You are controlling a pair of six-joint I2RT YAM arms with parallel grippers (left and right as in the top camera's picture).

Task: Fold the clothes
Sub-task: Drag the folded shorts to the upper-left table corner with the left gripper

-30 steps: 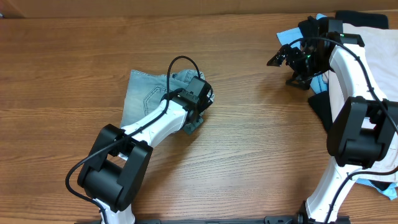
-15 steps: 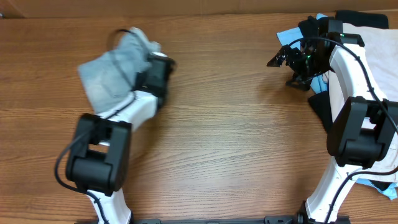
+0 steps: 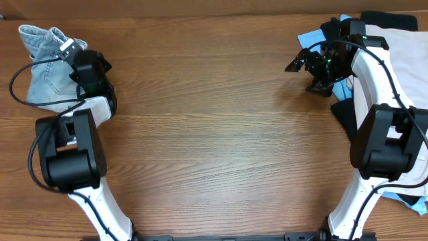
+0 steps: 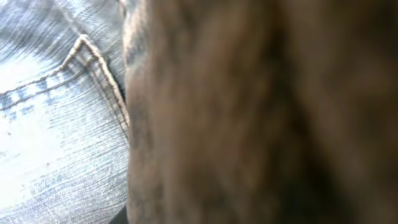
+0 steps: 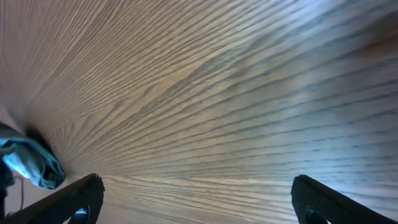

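Tabletop (image 3: 221, 134): brown wood grain fills the overhead view. The stretch left of centre, where the denim lay a second ago, is now bare.
Garment pile: unchanged at the right edge of the frame. A beige piece (image 3: 409, 53) lies at the upper right, a black one (image 3: 342, 112) is below it, and a sky-blue one (image 3: 313, 37) pokes out toward the centre.
Right arm (image 3: 384, 134): it is in the same pose as in both earlier frames, reaching up the right side with its black end at the upper right by the pile.
Left arm (image 3: 73, 147): a second ago it stretched toward the middle of the frame. It has since swung round and now points to the upper left corner, its black end lying on the denim.
Denim shorts (image 3: 41, 67): moved from left of centre to the far upper left corner, where they sit bunched with a rumpled top edge. In the left wrist view the pale blue cloth (image 4: 56, 130) with a stitched seam fills the left third, and the rest is brown blur.
Right fingers (image 5: 329, 198): spread wide, one tip at each lower corner of the right wrist view, nothing between them, with bare wood ahead.
Left fingers: at the arm's black end, still pinching the denim.
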